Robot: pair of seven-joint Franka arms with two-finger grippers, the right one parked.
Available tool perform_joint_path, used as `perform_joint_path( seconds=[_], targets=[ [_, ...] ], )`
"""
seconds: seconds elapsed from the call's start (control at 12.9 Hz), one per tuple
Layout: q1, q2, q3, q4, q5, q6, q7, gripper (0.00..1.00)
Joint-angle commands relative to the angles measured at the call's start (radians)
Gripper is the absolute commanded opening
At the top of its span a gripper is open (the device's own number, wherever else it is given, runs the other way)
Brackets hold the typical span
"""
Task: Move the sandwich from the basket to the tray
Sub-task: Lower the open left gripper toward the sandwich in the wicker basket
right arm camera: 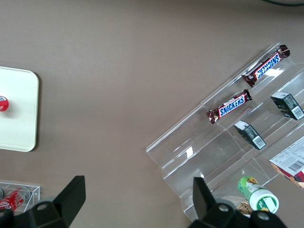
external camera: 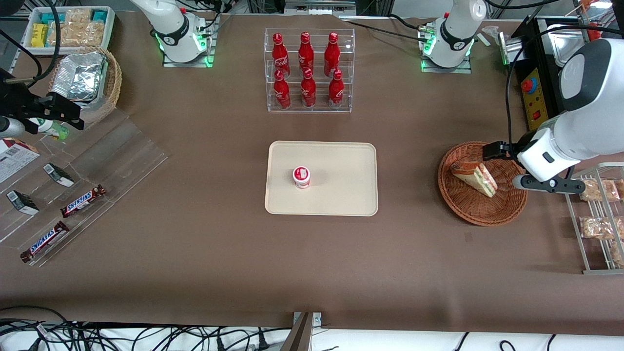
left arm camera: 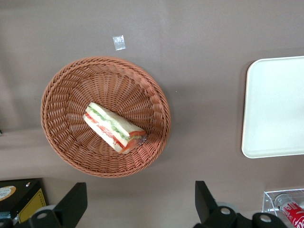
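The sandwich (external camera: pixel 475 178) (left arm camera: pixel 114 127), a pale bread wedge with green and red filling, lies in the round reddish-brown wicker basket (external camera: pixel 453 204) (left arm camera: pixel 61 95) toward the working arm's end of the table. My gripper (external camera: pixel 493 150) (left arm camera: pixel 140 204) hovers above the basket's rim, on the side farther from the front camera. It is open wide and holds nothing; only bare table shows between its fingers. The cream tray (external camera: pixel 341 165) (left arm camera: pixel 275 109) lies mid-table.
A small red-and-white cup (external camera: pixel 302 176) stands on the tray. A clear rack of red bottles (external camera: pixel 309 70) stands farther from the front camera than the tray. A wire rack of bagged snacks (external camera: pixel 597 219) is beside the basket.
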Motion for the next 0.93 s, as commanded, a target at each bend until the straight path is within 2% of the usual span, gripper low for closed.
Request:
perform_joint_path(
  seconds=[0.0, 0.31, 0.47, 0.62, 0.7, 0.85],
  targets=[
    [-0.019, 0.025, 0.024, 0.040, 0.023, -0.028, -0.016, 1.00],
    [-0.004, 0.026, 0.025, 0.035, 0.025, -0.030, -0.025, 1.00],
    [0.016, 0.052, 0.027, 0.017, 0.072, -0.050, -0.090, 1.00],
    [0.038, 0.083, 0.027, 0.018, 0.074, -0.048, -0.143, 1.00],
    [0.051, 0.097, 0.025, 0.015, 0.072, -0.045, -0.189, 1.00],
    [0.055, 0.114, 0.025, -0.024, 0.072, -0.018, -0.394, 1.00]
  ],
)
